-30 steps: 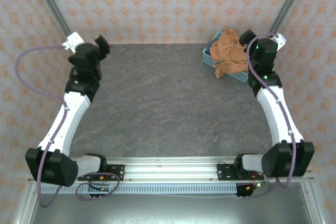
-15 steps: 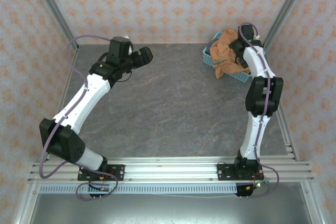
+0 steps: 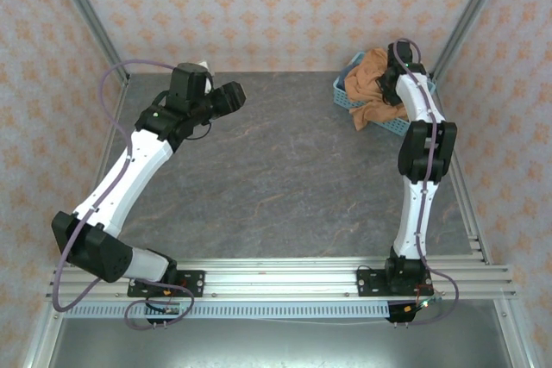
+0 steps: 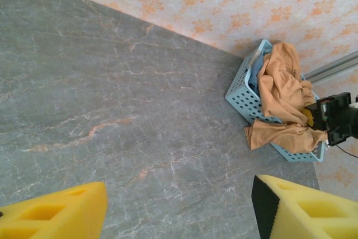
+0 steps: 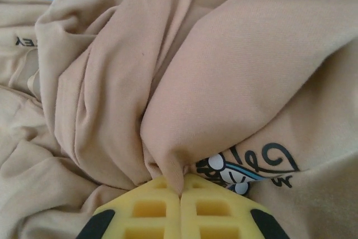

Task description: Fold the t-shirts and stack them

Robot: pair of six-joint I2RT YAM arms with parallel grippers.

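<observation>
Shut tight at the right gripper (image 5: 180,195) on a raised fold of the orange-tan t-shirt (image 5: 235,76), pinched right at the fingertips. Blue-and-white print (image 5: 246,167) just right of those jaws, crumpled cloth on every side. Heaped in the light blue basket (image 3: 343,92) beneath them, one part spilling over the near rim onto the table (image 3: 276,178).

Partly open at the left gripper (image 4: 179,211), over bare table, gripping nothing. Shirt and basket well ahead and to the right of its yellow pads (image 4: 56,211).

Counted: one orange-tan shirt, one basket, two arms.

Right arm (image 3: 423,152) reaching far forward, wrist tipped down into the basket. Left arm (image 3: 129,170) bent, stretched toward the far left, wrist turned toward the basket.
</observation>
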